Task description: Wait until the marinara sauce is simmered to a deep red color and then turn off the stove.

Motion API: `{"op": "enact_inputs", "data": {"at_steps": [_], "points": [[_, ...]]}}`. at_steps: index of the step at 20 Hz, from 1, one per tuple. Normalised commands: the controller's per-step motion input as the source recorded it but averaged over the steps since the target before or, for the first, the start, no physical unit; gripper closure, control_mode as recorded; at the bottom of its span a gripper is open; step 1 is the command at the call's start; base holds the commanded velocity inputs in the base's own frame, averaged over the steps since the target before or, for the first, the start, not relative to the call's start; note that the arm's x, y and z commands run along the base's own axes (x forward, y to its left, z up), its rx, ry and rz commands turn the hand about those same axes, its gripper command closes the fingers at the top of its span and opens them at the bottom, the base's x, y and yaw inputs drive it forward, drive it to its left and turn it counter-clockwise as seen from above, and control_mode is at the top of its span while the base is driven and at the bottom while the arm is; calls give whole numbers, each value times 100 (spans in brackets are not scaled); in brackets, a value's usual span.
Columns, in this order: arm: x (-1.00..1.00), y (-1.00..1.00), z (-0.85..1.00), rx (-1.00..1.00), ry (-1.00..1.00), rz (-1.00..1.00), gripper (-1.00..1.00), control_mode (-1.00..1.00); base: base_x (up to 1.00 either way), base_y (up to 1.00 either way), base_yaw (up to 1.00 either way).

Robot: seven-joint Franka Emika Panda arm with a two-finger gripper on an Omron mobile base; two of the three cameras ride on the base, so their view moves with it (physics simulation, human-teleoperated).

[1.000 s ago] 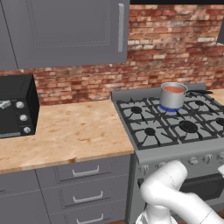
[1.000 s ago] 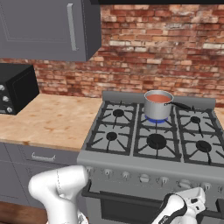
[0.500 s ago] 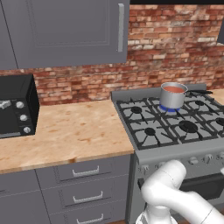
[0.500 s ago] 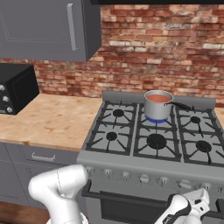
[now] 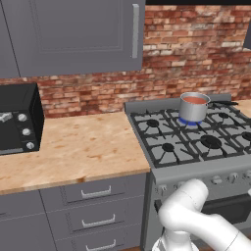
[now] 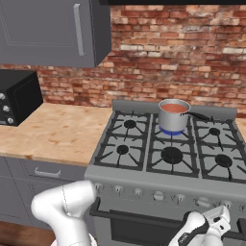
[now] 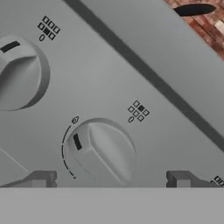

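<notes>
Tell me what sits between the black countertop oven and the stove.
Bare wooden counter separates the countertop oven from the stove; nothing stands on that stretch, as the left base view shows.

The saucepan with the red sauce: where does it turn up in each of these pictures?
Left base view: the saucepan sits right of centre in the upper half, on a back burner of the stove, over a blue flame.
Right base view: the saucepan sits just right of centre, on the back middle burner.
Hand view: only its black handle shows, at the top right.
Shared landmark: the red brick wall behind the stove.
</notes>
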Motion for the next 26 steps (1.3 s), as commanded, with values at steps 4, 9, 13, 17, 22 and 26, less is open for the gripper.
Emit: {"op": "enact_inputs", "data": {"at_steps": [4,9,13,17,22,26], "points": [[12,3,0,-3,0,0,-100,-100,0,0,0],[0,8,0,-2,0,0,-100,-100,0,0,0],[0,6,-6,0,0,0,-100,-100,0,0,0],[0,7,-20,-1,0,0,-100,-100,0,0,0],[0,3,-31,-1,0,0,-100,-100,0,0,0],[3,0,-25,0,0,0,-100,-100,0,0,0]]}}
